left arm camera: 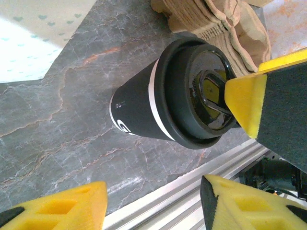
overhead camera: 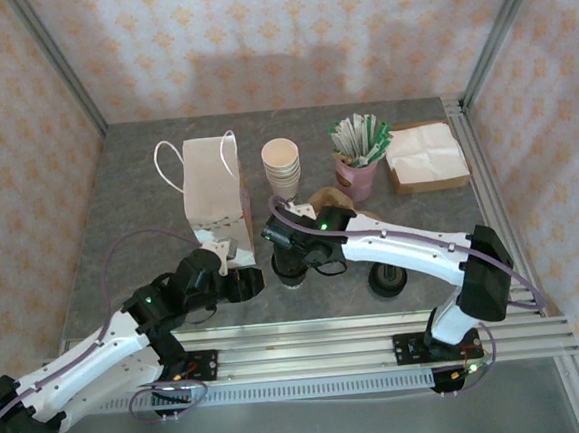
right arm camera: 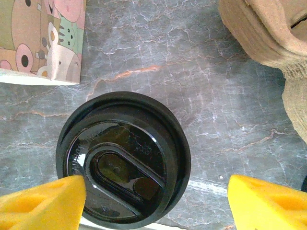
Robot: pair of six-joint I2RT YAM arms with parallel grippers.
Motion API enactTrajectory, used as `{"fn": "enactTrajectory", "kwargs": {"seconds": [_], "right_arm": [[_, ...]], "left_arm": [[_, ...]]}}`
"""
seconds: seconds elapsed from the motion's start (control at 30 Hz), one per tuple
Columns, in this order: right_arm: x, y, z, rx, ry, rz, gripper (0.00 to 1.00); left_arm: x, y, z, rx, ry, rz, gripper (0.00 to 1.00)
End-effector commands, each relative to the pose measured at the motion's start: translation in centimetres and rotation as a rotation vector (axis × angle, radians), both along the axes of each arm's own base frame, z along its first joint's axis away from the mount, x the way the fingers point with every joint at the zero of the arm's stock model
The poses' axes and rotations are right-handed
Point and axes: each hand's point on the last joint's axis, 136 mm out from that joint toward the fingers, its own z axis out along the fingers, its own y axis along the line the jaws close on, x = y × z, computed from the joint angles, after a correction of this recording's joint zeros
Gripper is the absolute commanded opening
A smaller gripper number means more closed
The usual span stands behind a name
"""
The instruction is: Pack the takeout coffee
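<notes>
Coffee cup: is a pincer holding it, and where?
Nothing is held. The coffee cup stands on the table; the right pincer hangs open above its lid, the left pincer open beside it.

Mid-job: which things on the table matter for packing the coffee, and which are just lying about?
For the job: dark paper coffee cup with black plastic lid; white paper bag with handles.
Lying about: stack of lidless cream paper cups; pink cup of packets; white napkins in a brown tray; brown cardboard sleeves; stack of black lids.
</notes>
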Motion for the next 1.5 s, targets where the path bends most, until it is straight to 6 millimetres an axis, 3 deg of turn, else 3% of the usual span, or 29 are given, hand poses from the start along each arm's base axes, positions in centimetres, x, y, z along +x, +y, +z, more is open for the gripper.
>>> {"fn": "enactTrajectory", "kwargs": {"seconds": [0.0, 0.27, 0.57, 0.87, 1.17, 1.47], "right_arm": [[0.4, -0.5, 1.1, 0.038, -0.049, -0.039, 0.77], [2.4, -1.7, 0.5, 0.279, -0.03, -0.171, 0.67], [3.6, -1.7, -1.3, 0.341, 0.02, -0.217, 0.64], [2.5, -3.0, -2.5, 0.32, 0.05, -0.242, 0.62], [1.1, -2.7, -3.0, 0.342, 0.098, -0.246, 0.61], [-0.6, -3.4, -3.4, 0.346, 0.113, -0.28, 0.61]], "left_arm": [[0.7, -0.5, 0.9, -0.042, -0.027, 0.038, 0.52], [1.1, -2.2, 0.6, -0.089, -0.021, 0.074, 0.46], [2.0, -2.1, -0.6, -0.076, -0.017, 0.17, 0.4], [3.1, -1.5, -1.1, -0.05, -0.048, 0.23, 0.4], [3.7, -2.6, -1.8, -0.042, -0.034, 0.221, 0.41], [3.9, -2.0, -2.4, 0.029, -0.033, 0.234, 0.42]]}}
